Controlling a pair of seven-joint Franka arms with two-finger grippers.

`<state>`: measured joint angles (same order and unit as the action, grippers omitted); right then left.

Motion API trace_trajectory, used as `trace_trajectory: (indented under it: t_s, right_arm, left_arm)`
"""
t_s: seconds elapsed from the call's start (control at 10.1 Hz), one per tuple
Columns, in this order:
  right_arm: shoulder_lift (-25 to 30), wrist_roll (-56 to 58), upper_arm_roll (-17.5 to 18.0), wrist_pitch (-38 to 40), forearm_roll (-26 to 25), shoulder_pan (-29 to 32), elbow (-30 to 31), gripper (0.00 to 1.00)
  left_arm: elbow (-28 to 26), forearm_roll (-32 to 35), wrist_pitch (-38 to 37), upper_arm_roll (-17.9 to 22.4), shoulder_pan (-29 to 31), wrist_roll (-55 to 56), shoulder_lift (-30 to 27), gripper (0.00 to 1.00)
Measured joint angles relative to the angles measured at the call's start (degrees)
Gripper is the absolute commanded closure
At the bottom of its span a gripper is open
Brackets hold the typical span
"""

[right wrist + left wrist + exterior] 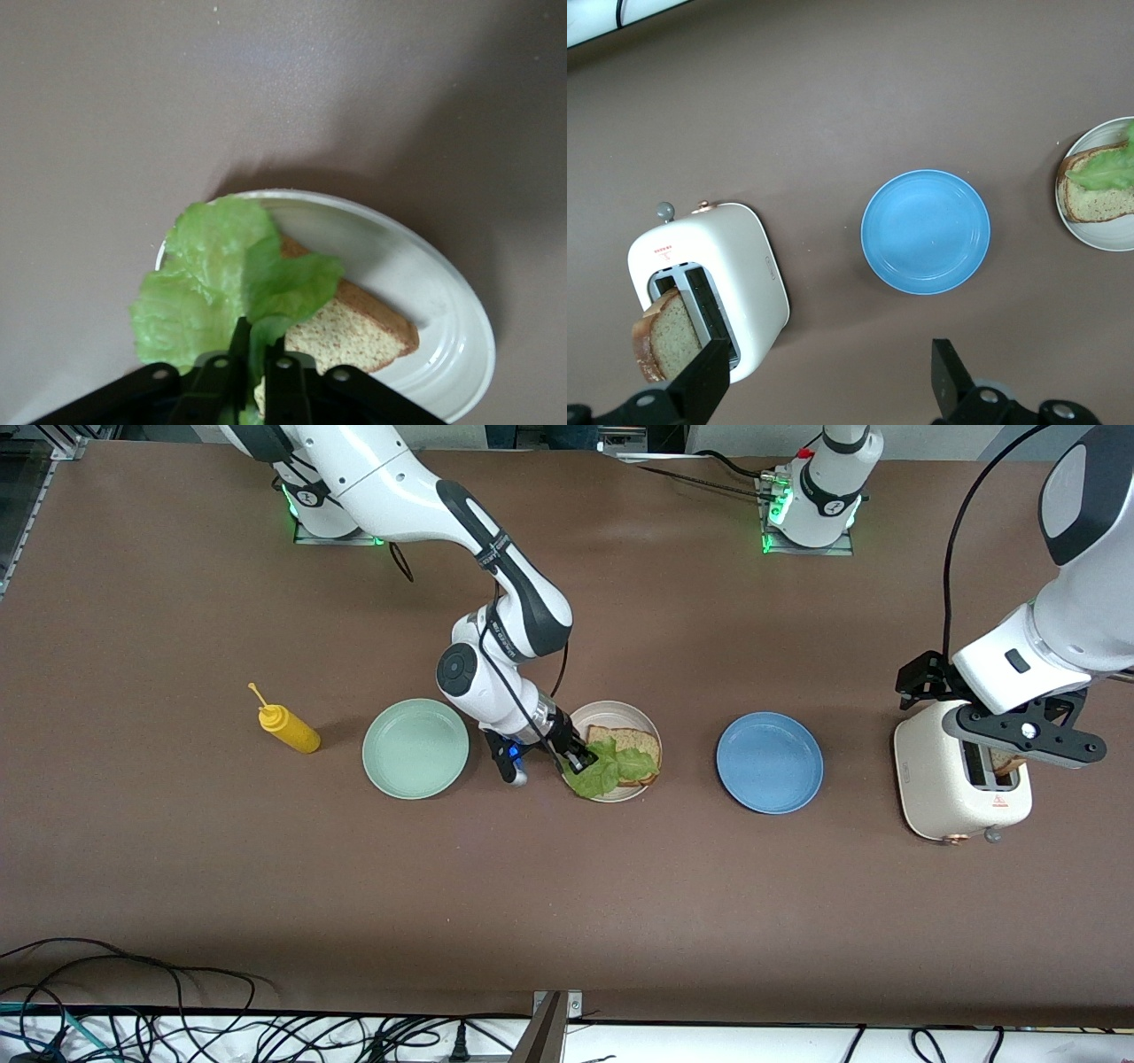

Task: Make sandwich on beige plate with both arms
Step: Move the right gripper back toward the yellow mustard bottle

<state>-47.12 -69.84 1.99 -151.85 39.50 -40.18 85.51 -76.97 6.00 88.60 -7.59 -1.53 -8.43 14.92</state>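
Note:
The beige plate lies mid-table and carries one slice of bread. A ruffled green lettuce leaf is draped over the part of that slice nearer the front camera and hangs over the rim. My right gripper is low at the plate's edge, shut on the lettuce leaf, its fingers pinching the leaf's stem end above the bread. My left gripper hovers open over the white toaster. A second bread slice stands in the toaster's slot beside one finger.
A blue plate lies between the beige plate and the toaster. A mint green plate and a yellow squeeze bottle lie toward the right arm's end. Cables trail along the table's edge nearest the front camera.

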Motion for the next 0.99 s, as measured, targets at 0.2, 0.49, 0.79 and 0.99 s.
trace_trajectory:
  t_s: [0.2,0.49,0.79,0.99]
  right_arm:
    - [-0.1,0.0,0.0,0.0,0.0,0.0,0.0,0.33]
    - [-0.1,-0.5,0.0,-0.1,0.0,0.0,0.0,0.04]
    - [0.3,-2.3,-0.1,-0.7,0.0,0.0,-1.5,0.0]
    - [2.2,-2.4,-2.7,1.9,-0.4,0.0,-2.9,0.0]
  left_arm:
    - [0.0,0.0,0.0,0.0,0.0,0.0,0.0,0.0]
    - [0.0,0.0,0.0,0.0,0.0,0.0,0.0,0.0]
    - [0.0,0.0,0.0,0.0,0.0,0.0,0.0,0.0]
    - [0.0,0.0,0.0,0.0,0.0,0.0,0.0,0.0]
